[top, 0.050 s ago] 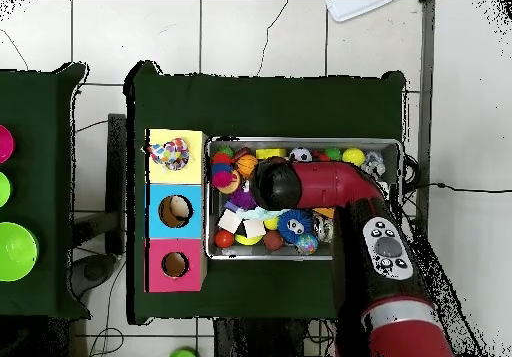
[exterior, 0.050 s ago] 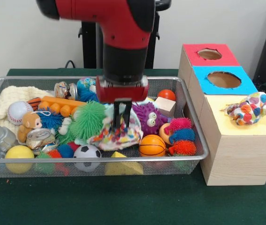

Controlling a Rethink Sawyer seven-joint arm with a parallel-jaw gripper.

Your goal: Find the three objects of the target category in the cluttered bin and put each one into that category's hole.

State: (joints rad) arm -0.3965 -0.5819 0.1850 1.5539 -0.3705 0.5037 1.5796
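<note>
Claw closed on the polka-dot cloth mid-bin — lift straight up so neighbours stay put, then carry it beside its twin on the yellow section.

A wire bin sits on the table, with a wooden box touching or just beside its right end in the front view. The box top has three sections in a row running front to back; the two rear ones each have a hole, and a crumpled cloth lies on the front section. Inside the bin, a folded cloth fills the left rear corner, balls line the front wall, and the gripper hangs over the middle, seemingly touching a polka-dot cloth there.
</note>
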